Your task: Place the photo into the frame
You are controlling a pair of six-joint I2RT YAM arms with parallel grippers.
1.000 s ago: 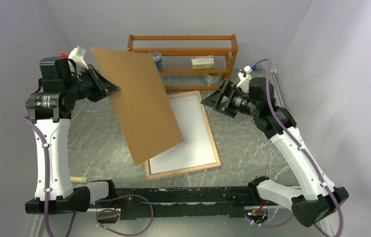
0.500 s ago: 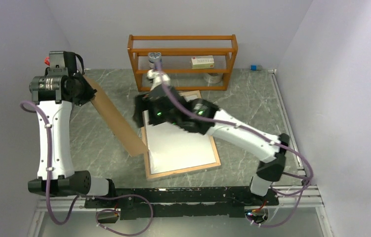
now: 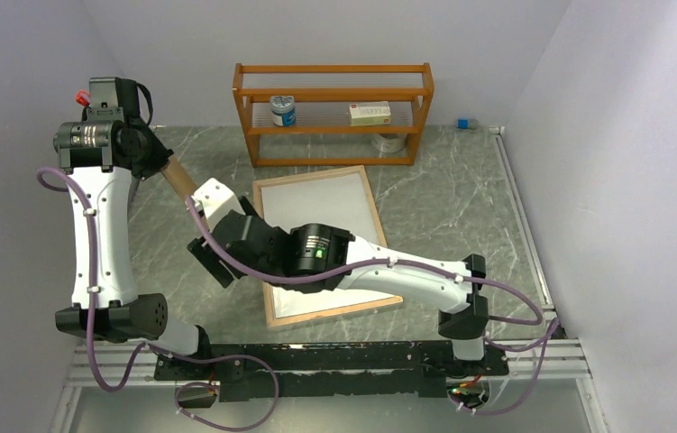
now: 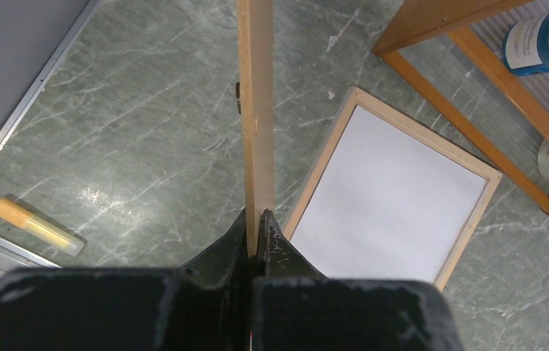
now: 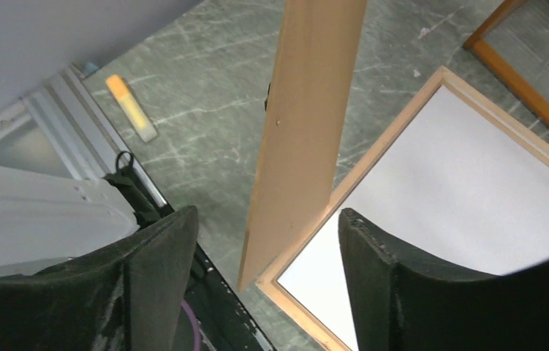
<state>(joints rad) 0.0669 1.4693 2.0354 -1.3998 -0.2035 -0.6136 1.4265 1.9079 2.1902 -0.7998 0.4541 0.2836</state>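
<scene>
The frame [image 3: 312, 174] lies flat on the table with its light wood rim up and a white sheet filling its opening. It also shows in the left wrist view [image 4: 322, 157] and the right wrist view [image 5: 373, 151]. My left gripper [image 4: 256, 219] is shut on the brown backing board [image 4: 255, 110] and holds it on edge, left of the frame. From above only the board's upper end [image 3: 177, 174] shows. My right gripper [image 5: 267, 241] is open, with the board's lower end [image 5: 304, 124] hanging between its fingers without touching. From above the right gripper [image 3: 213, 260] sits left of the frame's near left corner.
The orange shelf rack [image 3: 334, 99] stands at the back with a blue-labelled jar [image 3: 282, 110], a small box [image 3: 370, 113] and a tape roll [image 3: 388, 142]. An orange-tipped tube [image 4: 36, 225] lies near the table's left front rail. The right arm stretches across the frame's near half.
My left arm has turned the board from face-on over the frame to edge-on at its left. My right arm has swung from the far right across the frame to the board's lower end.
</scene>
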